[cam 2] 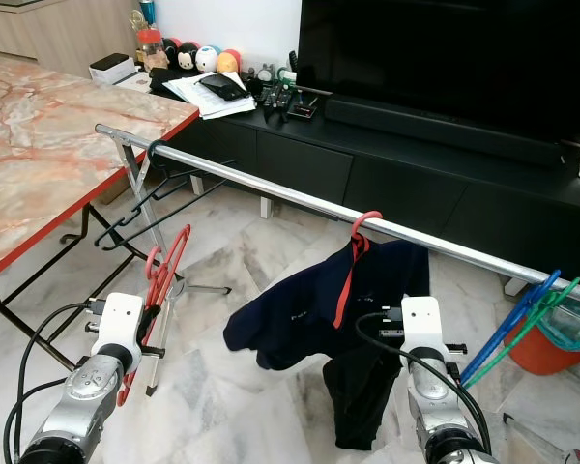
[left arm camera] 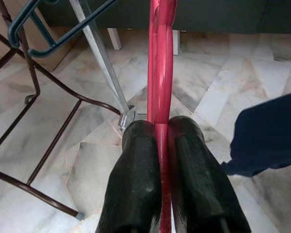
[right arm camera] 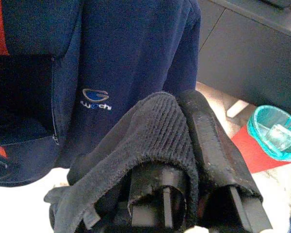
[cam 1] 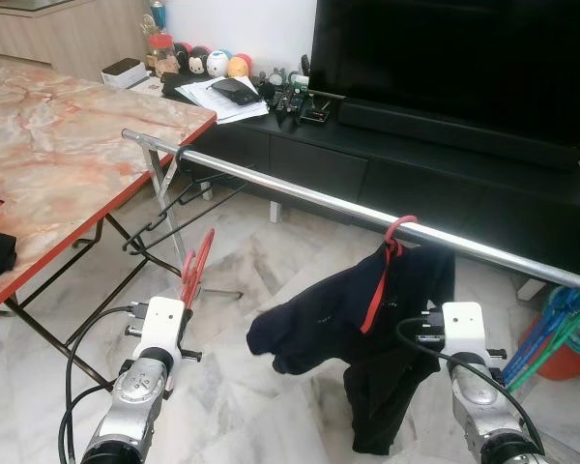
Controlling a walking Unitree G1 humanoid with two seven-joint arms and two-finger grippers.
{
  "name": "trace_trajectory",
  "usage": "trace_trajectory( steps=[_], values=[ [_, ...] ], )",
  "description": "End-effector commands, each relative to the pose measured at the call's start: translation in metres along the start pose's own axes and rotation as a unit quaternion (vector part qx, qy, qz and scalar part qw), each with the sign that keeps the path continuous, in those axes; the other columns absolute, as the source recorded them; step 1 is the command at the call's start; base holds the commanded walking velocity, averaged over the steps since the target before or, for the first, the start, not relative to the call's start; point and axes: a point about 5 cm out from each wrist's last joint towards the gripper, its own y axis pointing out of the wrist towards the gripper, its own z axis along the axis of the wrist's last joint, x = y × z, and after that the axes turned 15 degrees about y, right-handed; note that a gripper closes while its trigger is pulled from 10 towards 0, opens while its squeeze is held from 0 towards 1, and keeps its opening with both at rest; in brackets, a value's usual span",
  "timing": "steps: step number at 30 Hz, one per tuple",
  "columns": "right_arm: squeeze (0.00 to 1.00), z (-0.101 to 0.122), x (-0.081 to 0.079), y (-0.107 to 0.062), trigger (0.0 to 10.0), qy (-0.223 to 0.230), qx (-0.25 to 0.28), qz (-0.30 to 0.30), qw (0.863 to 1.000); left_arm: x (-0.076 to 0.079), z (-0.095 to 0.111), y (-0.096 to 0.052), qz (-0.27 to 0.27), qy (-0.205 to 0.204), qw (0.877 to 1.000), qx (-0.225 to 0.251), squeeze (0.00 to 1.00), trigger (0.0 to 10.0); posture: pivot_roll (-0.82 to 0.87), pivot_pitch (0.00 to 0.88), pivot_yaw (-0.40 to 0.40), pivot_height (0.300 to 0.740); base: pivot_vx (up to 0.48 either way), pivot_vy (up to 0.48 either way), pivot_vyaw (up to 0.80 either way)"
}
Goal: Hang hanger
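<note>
A red hanger [cam 1: 195, 263] stands upright below the silver rail [cam 1: 300, 196], with my left gripper [left arm camera: 160, 127] shut on its lower part. The rail runs from the table's corner down to the right. On it hangs another red hanger [cam 1: 398, 230] carrying a navy jacket [cam 1: 319, 324]. My right gripper [right arm camera: 184, 99] sits low beside that jacket, shut on a fold of dark ribbed cloth [right arm camera: 150, 131] that drapes over one finger. A dark empty hanger [cam 1: 179, 188] hangs at the rail's left end.
A marble-topped table [cam 1: 58, 164] fills the left, with thin metal legs underneath. The rack's leg [cam 1: 169, 217] stands just behind my left gripper. Blue and green hangers [cam 1: 551, 329] hang at the rail's right end above an orange bucket [cam 1: 572, 360]. A black TV console [cam 1: 387, 169] lies behind.
</note>
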Motion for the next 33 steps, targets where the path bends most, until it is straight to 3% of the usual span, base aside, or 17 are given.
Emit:
trace_trajectory(
  steps=[1, 10, 13, 21, 33],
  values=[
    [0.00, 0.017, 0.003, 0.006, 10.0, 0.001, 0.037, -0.006, 0.999, -0.004, 0.009, 0.004, 0.008, 0.001, 1.000, 0.018, 0.00, 10.0, -0.04, 0.000, -0.015, 0.740, 0.000, 0.000, 0.00],
    [0.00, 0.005, -0.013, -0.002, 10.0, -0.019, 0.026, 0.064, 0.997, -0.003, 0.009, 0.005, 0.009, 0.000, 1.000, 0.017, 0.00, 10.0, -0.03, 0.000, -0.019, 0.740, 0.000, 0.000, 0.00],
    [0.00, -0.006, -0.017, -0.013, 10.0, -0.028, 0.026, 0.100, 0.994, -0.002, 0.009, 0.005, 0.007, -0.002, 1.000, 0.017, 0.00, 10.0, -0.05, 0.000, -0.016, 0.740, 0.000, 0.000, 0.00],
    [0.00, -0.016, -0.011, -0.023, 10.0, -0.042, 0.015, 0.113, 0.993, 0.001, 0.009, 0.005, 0.004, -0.006, 1.000, 0.018, 0.00, 10.0, -0.06, 0.000, -0.019, 0.740, 0.000, 0.000, 0.00],
    [0.00, -0.016, -0.016, -0.034, 10.0, -0.078, 0.027, 0.169, 0.982, 0.002, 0.009, 0.004, 0.008, -0.020, 1.000, 0.020, 0.00, 10.0, -0.06, 0.000, -0.029, 0.740, 0.000, 0.000, 0.00]
  ],
)
